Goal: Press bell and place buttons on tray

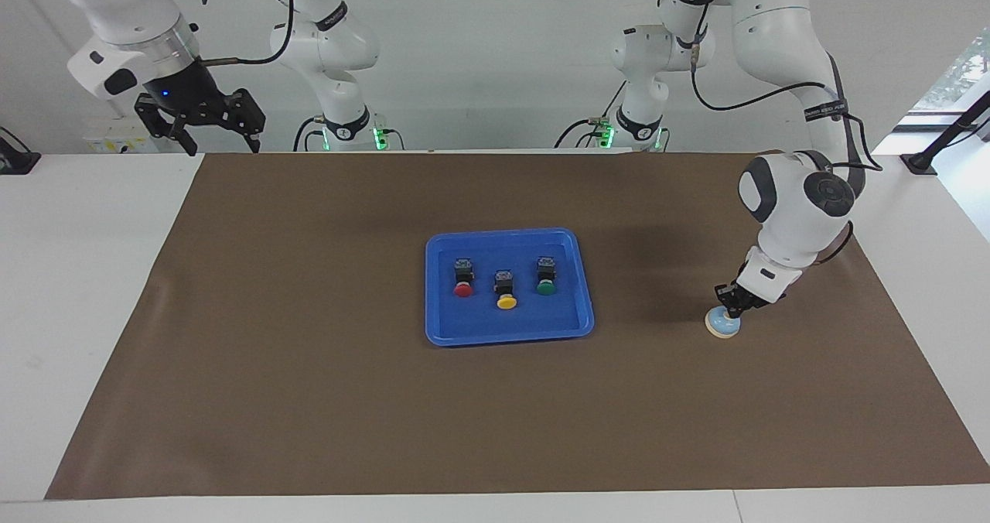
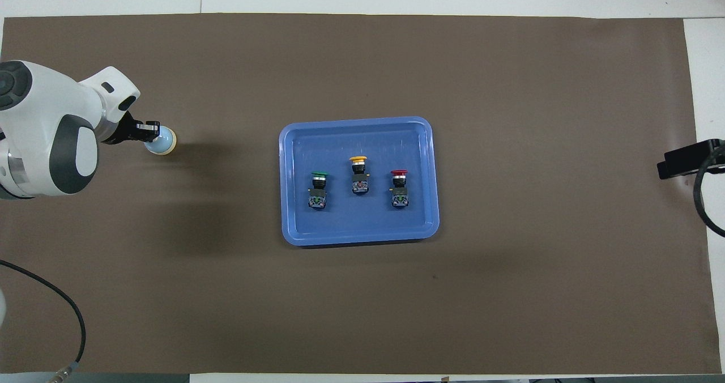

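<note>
The light-blue bell point(image 1: 722, 325) point(image 2: 165, 143) sits on the brown mat at the left arm's end of the table. My left gripper point(image 1: 732, 311) point(image 2: 150, 130) is shut, and its tip rests on top of the bell, hiding the knob. The blue tray point(image 1: 434, 336) point(image 2: 290, 235) lies mid-table and holds three buttons: red point(image 1: 463, 278) point(image 2: 399, 188), yellow point(image 1: 506, 289) point(image 2: 359, 174) and green point(image 1: 546, 277) point(image 2: 319, 190). My right gripper point(image 1: 222, 146) hangs open and empty, raised over the mat's edge by the right arm's base, where that arm waits.
A brown mat point(image 1: 309, 368) point(image 2: 510, 286) covers most of the white table. A black mount point(image 2: 687, 159) stands at the right arm's end, and another point(image 1: 940, 142) at the left arm's end. A black cable point(image 2: 62, 303) trails near the left arm.
</note>
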Controlling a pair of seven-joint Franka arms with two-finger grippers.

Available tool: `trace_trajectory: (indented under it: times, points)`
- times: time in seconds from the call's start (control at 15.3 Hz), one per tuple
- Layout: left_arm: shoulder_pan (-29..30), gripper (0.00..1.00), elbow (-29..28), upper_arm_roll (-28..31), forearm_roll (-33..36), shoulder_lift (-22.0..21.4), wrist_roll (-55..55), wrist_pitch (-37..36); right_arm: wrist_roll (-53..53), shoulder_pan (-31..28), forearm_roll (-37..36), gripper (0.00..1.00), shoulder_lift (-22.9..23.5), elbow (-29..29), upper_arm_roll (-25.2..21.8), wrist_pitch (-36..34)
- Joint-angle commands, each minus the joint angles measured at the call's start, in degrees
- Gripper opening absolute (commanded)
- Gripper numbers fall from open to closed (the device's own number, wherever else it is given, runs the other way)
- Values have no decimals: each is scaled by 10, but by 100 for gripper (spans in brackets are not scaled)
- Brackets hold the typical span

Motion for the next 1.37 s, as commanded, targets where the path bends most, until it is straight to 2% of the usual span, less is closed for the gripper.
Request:
trace_trajectory:
  times: [0.0,0.13,0.46,0.52,0.59,0.65,0.72,0.85,1.05,1.31]
  points:
    - [-8,0,-13,4,14,8,-5,16,-6,-10,-5,100,-15,-18,8,1]
    - [-2,0,8,4,14,-7,-2,-34,-6,-10,-5,100,-15,-17,8,1]
    - [13,0,34,6,11,-111,1,-169,-6,-10,-5,100,-15,-17,8,1]
    - [13,20,38,6,11,-132,1,-187,-6,-10,-5,100,-15,-17,8,1]
    - [14,58,38,7,11,-155,1,-203,-6,-10,-5,100,-15,-17,8,1]
    - [14,88,38,7,11,-178,1,-220,-6,-10,-5,100,-15,-17,8,1]
    - [14,100,38,7,11,-201,0,-241,-6,-10,-5,100,-15,-17,8,1]
    - [13,100,38,7,11,-240,-6,-281,-6,-10,-5,100,-15,-17,8,1]
    - [6,100,37,6,11,-269,-7,-317,-6,-10,-5,100,-15,-18,8,1]
    - [6,100,56,-12,9,-263,-6,-350,-6,-10,-5,100,-15,-17,8,1]
